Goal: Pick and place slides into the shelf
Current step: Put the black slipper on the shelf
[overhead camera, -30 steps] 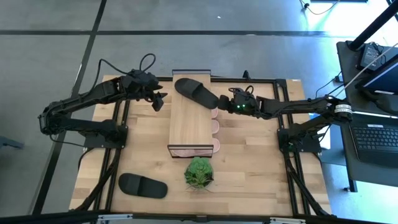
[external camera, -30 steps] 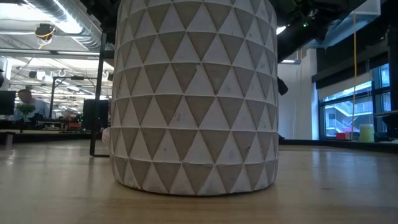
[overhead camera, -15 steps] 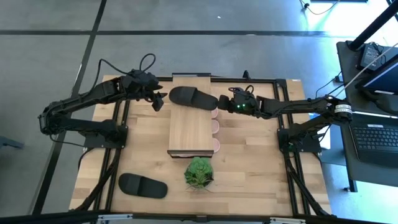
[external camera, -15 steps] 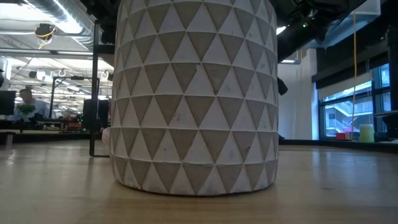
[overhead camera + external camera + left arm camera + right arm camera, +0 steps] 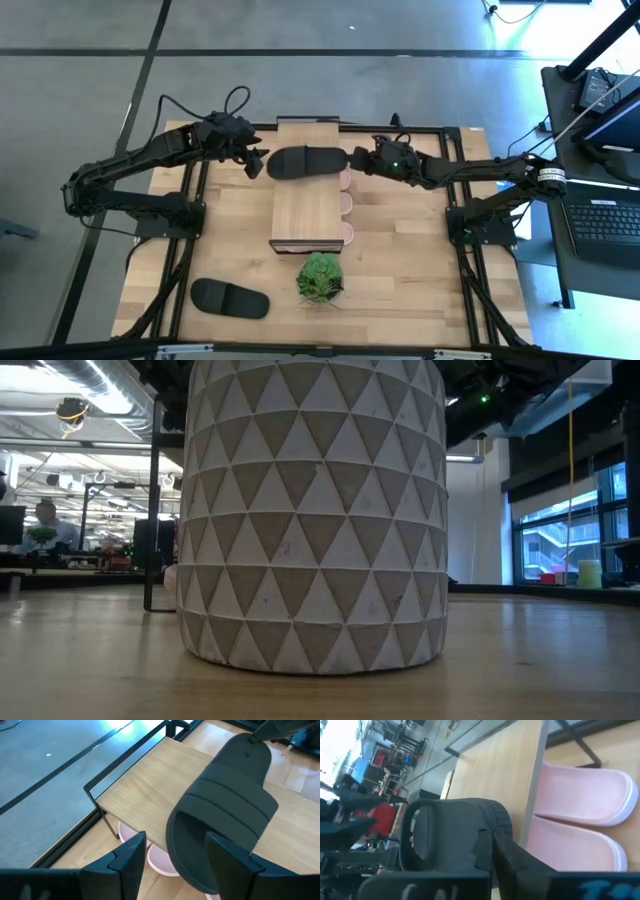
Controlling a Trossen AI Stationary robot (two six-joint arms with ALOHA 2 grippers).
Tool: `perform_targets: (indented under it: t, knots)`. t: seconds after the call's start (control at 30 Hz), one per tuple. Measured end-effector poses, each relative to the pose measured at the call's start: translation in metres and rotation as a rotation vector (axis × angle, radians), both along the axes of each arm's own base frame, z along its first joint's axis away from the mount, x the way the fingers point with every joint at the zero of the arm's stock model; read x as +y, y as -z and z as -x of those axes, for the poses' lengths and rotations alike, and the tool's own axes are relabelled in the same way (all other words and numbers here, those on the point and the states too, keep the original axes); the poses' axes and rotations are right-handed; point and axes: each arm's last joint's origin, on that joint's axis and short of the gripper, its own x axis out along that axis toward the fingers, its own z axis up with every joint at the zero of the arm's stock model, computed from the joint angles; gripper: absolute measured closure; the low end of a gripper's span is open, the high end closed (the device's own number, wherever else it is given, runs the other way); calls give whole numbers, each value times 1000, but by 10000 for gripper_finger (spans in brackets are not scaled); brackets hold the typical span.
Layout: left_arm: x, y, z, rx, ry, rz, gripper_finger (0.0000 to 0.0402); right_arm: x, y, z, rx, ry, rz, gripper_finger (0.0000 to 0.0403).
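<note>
My right gripper, just above centre in the overhead frame, is clamped tight on the end of a black slide, holding it crosswise over the far end of the shelf, which runs down the middle of that frame. From my left wrist that same black slide fills the right half of the picture, over the plank top of the shelf. My left gripper hangs at upper centre-left of the overhead frame, just beside the slide's free end, fingers half open with nothing between them. Pale pink slides peek out along the shelf's right edge; from my right wrist they show as pink slides on the right side of the picture, under the plank. The second black slide lies on the table at lower left, left of the small potted plant, whose pot fills the table-level view.
</note>
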Motion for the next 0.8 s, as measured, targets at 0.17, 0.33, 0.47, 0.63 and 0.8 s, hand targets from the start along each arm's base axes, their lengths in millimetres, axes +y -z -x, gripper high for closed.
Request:
perform_targets:
  t: [0.17,0.33,0.47,0.63,0.8]
  knots:
    - [0,0,0,0,0,0,207,-10,0,3,-5,37,1,399]
    - [0,0,0,2,2,-2,207,-20,-2,5,-32,44,-7,399]
    - [0,0,0,12,15,-16,207,-26,-10,5,-108,45,19,400]
    - [0,0,0,12,16,-16,207,-35,-12,8,-122,72,44,401]
    - [0,0,0,12,16,-16,207,-42,-12,11,-122,99,46,401]
